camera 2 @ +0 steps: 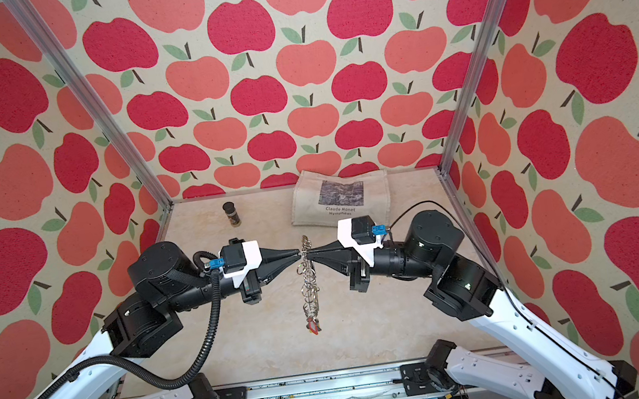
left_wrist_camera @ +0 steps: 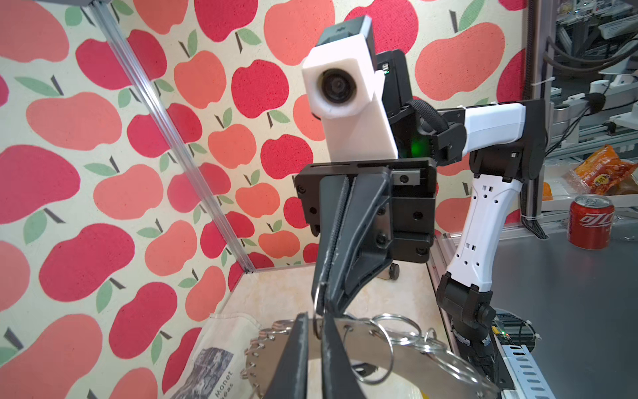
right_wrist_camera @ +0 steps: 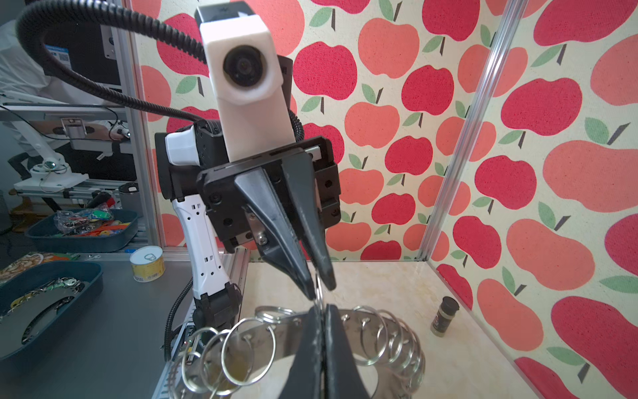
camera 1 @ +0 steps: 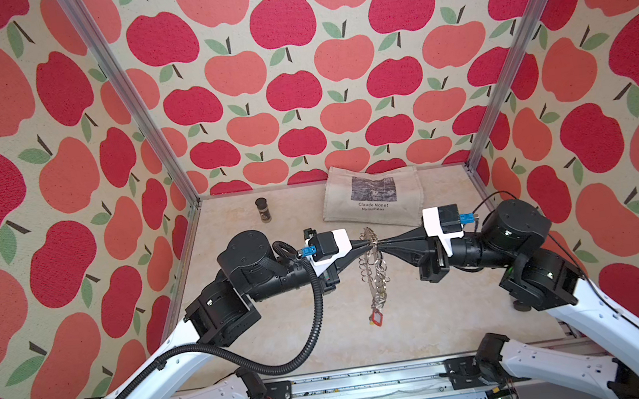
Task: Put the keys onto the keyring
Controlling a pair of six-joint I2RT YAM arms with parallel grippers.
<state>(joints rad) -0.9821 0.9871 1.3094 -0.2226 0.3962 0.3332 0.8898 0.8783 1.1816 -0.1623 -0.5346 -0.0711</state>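
Handling: judged stiff, slick and fairly heavy, being a flat metal keyring point(camera 1: 375, 273) loaded with loose rings; likely to swing and rattle, not to bend or break. Hangs edge-on over the counter point(camera 1: 450, 317), caught at its top rim between both hands. Best taken by the plate's bare rim for steadiness, or by one wire ring point(right_wrist_camera: 320, 298) when threading.

Right hand point(left_wrist_camera: 324, 305) pressed together, pinching that wire ring. Left hand point(right_wrist_camera: 319, 288) parted a little around the same ring, seemingly not clamping it.

Count: one keyring; wire rings along its rim probably over a dozen, too overlapped to tally; one red-framed tag point(camera 1: 378, 318) at the keyring's bottom edge; one jar point(camera 1: 264, 210) and one canvas bag point(camera 1: 372, 200) beyond the keyring, well apart from it. Keys with a black tag: none made out in any view.
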